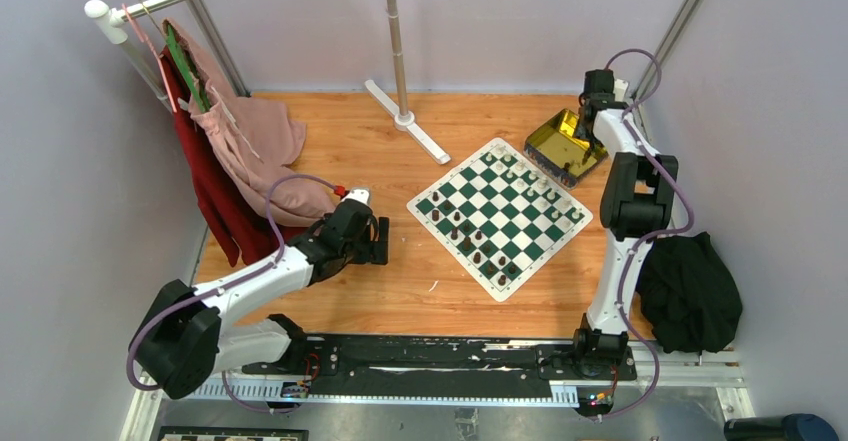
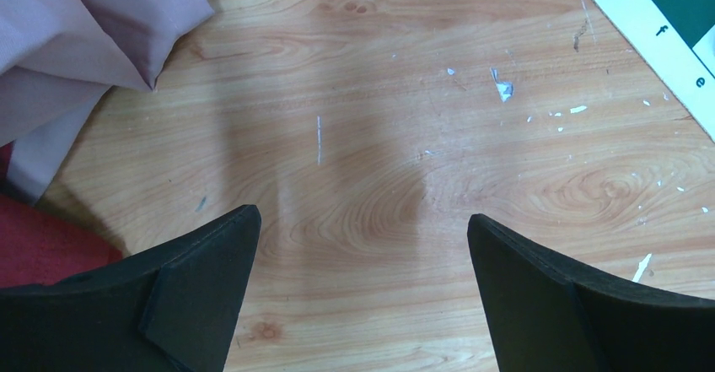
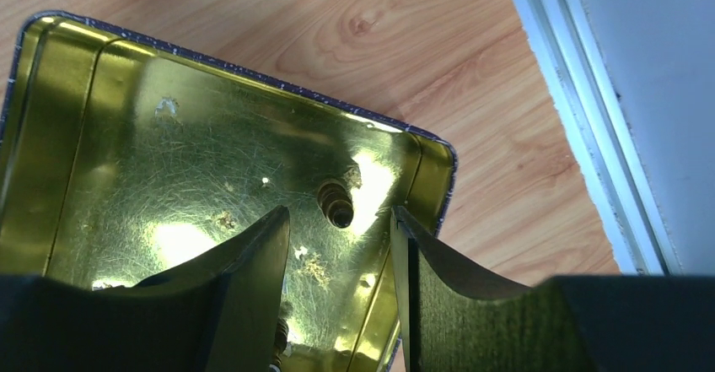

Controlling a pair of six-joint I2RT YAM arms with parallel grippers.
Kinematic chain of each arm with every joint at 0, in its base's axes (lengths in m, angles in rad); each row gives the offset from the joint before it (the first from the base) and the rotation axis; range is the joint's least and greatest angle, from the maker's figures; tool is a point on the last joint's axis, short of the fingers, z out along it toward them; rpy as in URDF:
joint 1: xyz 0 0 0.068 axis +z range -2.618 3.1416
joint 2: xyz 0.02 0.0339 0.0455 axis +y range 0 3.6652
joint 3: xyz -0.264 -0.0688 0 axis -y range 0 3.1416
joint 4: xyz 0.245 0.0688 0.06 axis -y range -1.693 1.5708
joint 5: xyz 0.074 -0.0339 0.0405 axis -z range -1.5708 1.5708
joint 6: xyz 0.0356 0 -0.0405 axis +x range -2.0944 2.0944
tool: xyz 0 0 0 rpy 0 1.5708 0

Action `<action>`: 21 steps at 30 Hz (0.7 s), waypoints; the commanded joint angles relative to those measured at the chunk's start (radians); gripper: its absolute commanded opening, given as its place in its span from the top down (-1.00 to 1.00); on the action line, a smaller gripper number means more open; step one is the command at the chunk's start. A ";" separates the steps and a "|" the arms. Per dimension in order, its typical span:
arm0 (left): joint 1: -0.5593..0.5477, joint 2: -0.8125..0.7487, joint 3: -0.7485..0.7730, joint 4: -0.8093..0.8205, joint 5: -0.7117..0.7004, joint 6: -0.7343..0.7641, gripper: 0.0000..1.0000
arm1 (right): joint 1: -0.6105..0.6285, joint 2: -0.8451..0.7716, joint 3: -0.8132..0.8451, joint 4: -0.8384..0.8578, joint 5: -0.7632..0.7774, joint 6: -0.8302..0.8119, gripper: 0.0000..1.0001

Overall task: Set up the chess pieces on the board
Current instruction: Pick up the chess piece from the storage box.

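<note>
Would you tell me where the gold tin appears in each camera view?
Top external: the gold tin sits far right, beside the far edge of the board.
Left wrist: not in it.
Right wrist: gold tin fills the left and centre.
Shared landmark: the wooden table, in all three.

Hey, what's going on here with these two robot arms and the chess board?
The right gripper hovers open over the gold tin, lined up on a dark chess piece lying inside, not gripped yet. The board is partly set: dark pieces along one edge, white pieces along the opposite one. The left gripper is open over bare wood beside the board, holding nothing.
</note>
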 commanded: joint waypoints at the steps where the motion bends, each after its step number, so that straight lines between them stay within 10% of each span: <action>1: 0.008 0.021 0.035 0.021 -0.016 0.016 -1.00 | -0.013 0.036 0.036 -0.025 -0.023 0.023 -0.02; 21: 0.016 0.049 0.053 0.002 -0.018 0.024 -1.00 | -0.025 0.066 0.015 -0.009 -0.049 0.037 0.61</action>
